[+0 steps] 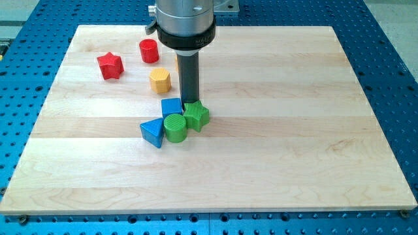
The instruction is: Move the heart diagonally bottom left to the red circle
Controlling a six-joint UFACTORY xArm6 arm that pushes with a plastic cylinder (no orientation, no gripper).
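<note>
The red circle [149, 50] stands near the view's top left. A thin orange-yellow sliver [177, 65] shows at the left edge of my rod; its shape is hidden, so I cannot tell whether it is the heart. No block is plainly heart-shaped. My tip [191, 102] is down on the board, just above the green star-like block [196, 116] and right of a blue block [171, 106]. A yellow hexagon [160, 80] lies up-left of the tip.
A red star [110, 65] lies left of the red circle. A green circle [175, 127] and a blue triangle [153, 132] sit packed with the green and blue blocks below my tip. The wooden board [294, 130] lies on a blue perforated table.
</note>
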